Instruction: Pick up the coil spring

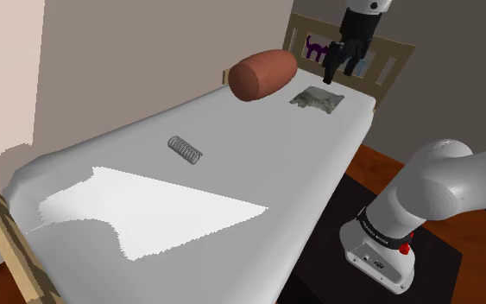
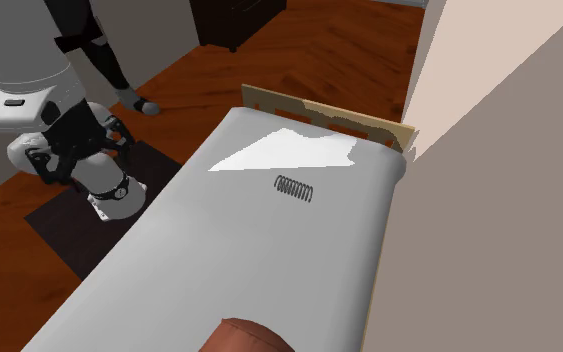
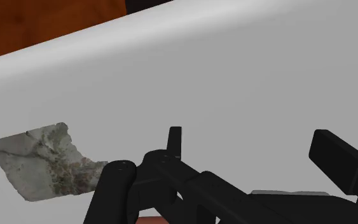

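Shoulder view: we find the grey wire coil spring [image 1: 185, 148] left of centre on the white bed [image 1: 275, 173], untouched. At upper middle lies a reddish-brown cylindrical cushion [image 1: 262, 73], cut off by the second exterior view's bottom edge. At upper right the black gripper [image 1: 336, 71] hangs near a crumpled grey-green patch [image 1: 317, 100] we cannot identify, fingers apart and empty.

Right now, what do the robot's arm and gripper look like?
The arm is glossy white, built of rounded segments with dark bands at the joints and small red marks near its base. The gripper is all black, with two flat, blocky fingers.
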